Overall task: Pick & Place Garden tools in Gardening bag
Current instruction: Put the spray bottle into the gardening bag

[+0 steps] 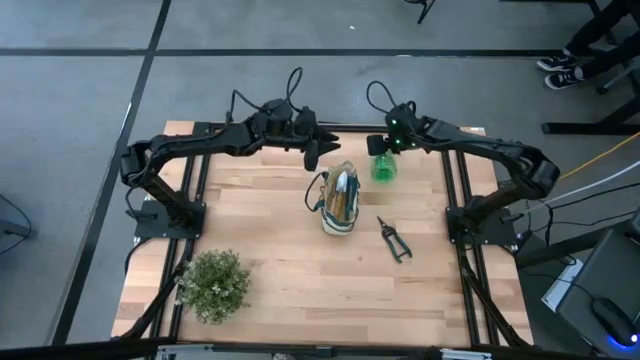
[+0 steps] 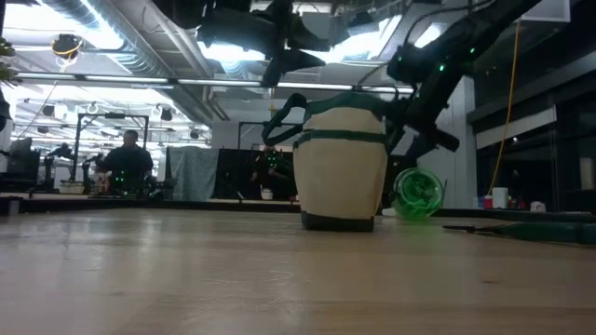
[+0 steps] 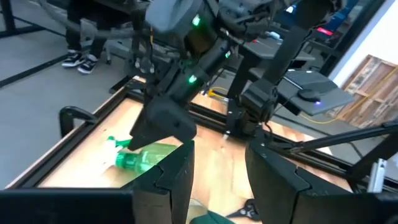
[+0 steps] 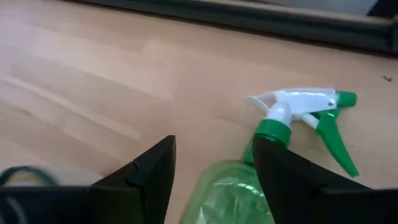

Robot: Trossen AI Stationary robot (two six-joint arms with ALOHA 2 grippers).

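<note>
The cream gardening bag [image 1: 338, 205] with green trim stands upright on the table's middle [image 2: 341, 167]; a silver trowel blade [image 1: 343, 184] shows in its mouth. The green spray bottle [image 1: 384, 166] lies on its side on the table, right of the bag [image 4: 249, 186]. The dark pruning shears [image 1: 394, 240] lie flat near the bag's right. My right gripper [image 4: 214, 165] is open just above the bottle, one finger on either side of its shoulder, apart from it in the low view [image 2: 424, 130]. My left gripper [image 1: 312, 155] is open and empty, high above the bag's far left [image 3: 217, 168].
A bushy potted plant [image 1: 213, 283] stands at the table's near left. Black frame rails [image 1: 455, 190] run along the table's left, right and far edges. People and equipment show in the room beyond the table [image 2: 126, 163].
</note>
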